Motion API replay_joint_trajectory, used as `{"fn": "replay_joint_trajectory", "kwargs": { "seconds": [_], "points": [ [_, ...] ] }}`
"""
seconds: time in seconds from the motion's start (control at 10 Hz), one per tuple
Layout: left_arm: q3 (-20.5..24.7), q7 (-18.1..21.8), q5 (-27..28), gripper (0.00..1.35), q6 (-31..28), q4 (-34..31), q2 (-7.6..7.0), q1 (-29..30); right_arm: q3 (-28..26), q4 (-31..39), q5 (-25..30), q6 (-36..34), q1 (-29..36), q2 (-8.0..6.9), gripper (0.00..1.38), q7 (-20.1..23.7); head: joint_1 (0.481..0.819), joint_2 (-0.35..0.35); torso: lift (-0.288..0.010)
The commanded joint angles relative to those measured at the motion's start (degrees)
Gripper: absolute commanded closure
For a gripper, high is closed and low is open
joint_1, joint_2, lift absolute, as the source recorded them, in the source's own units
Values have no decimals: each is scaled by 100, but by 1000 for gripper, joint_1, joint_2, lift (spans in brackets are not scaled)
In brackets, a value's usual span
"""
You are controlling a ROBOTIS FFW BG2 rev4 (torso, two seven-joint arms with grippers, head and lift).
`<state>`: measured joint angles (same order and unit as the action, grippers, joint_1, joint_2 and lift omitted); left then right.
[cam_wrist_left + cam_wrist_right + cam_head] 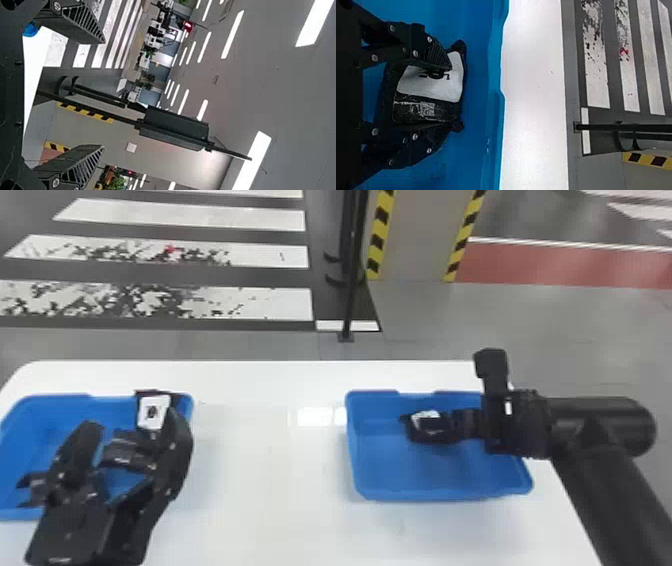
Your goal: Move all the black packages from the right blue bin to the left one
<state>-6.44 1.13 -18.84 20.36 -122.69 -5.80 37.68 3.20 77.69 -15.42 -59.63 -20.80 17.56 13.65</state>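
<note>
My left gripper [131,427] stands open over the left blue bin [30,415] in the head view. Beside it, near that bin's back right corner, is a black package with a white label [151,411]. In the left wrist view the two fingers of the left gripper [104,94] are wide apart with nothing between them. Inside the right blue bin [390,475], my right gripper [442,426] reaches in from the right onto a black package [427,424]. The right wrist view has the right gripper [449,97] closing on this package [431,85], a finger along each side, partly covering its white label.
Both bins stand on a white table [260,470], with a wide stretch of tabletop between them. Behind the table are a thin black post [351,290] and a pillar [420,235] with yellow and black edges.
</note>
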Motion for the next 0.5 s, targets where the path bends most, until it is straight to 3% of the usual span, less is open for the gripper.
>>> {"fn": "replay_joint_trajectory", "kwargs": {
  "seconds": [0.0, 0.2, 0.4],
  "points": [
    [4, 1, -1, 101, 18, 28, 0, 1, -23, 211, -80, 169, 139, -15, 1222, -3, 695, -106, -132],
    [15, 10, -36, 101, 46, 42, 0, 1, -183, 563, -286, 254, 420, -33, 1233, -3, 695, -94, -132],
    [38, 1, -24, 101, 229, 42, 17, 1, -560, 1575, -686, 352, 1067, -103, 1233, -3, 695, -79, -132]
  ]
}}
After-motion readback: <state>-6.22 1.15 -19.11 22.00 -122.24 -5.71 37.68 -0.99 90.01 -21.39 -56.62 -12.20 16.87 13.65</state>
